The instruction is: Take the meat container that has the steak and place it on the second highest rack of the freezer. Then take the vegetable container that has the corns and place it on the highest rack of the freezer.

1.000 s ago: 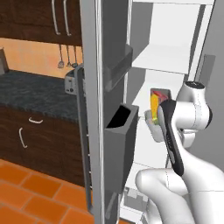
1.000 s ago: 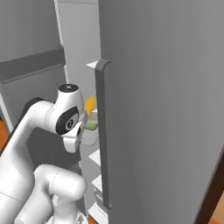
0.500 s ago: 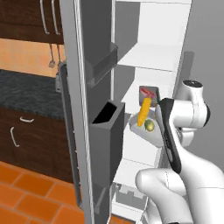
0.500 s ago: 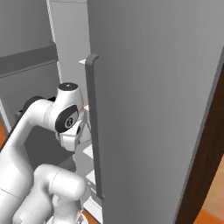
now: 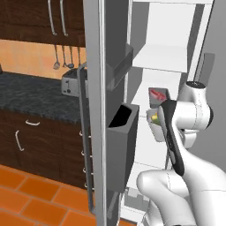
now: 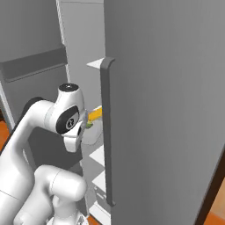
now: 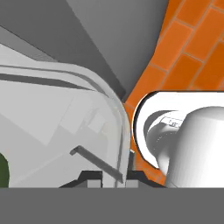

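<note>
Grey and shallow, the vegetable container (image 7: 65, 127) fills the left of the hand view, its rounded rim curving down between the two dark finger tips of the tool (image 7: 114, 175), which is pinched nearly closed on that rim. A dark green end of one of the corns (image 7: 3, 170) shows at the far left edge inside the tray, and orange floor tiles (image 7: 183, 48) lie beyond it. In the left base view the white arm (image 5: 185, 145) rises from the lower right and reaches into the open freezer (image 5: 159, 57), where the same tray sits in front of the wrist with a yellow and green cob just visible (most of it is covered by the arm). Just above and behind it, the meat container (image 5: 160, 96) rests further inside with the red steak (image 5: 156, 93) on it, below a flat white shelf (image 5: 161, 57). On the open door, a dark grey bin (image 5: 121, 145) hangs low and a second bin sits higher. Left of the door are a dark speckled bench (image 5: 35, 95), dark wood cabinets and hanging utensils (image 5: 64, 57). From the right base view, a yellow cob (image 6: 96, 115) pokes out beside the arm's wrist, next to the closed door's long handle (image 6: 107, 132).
</note>
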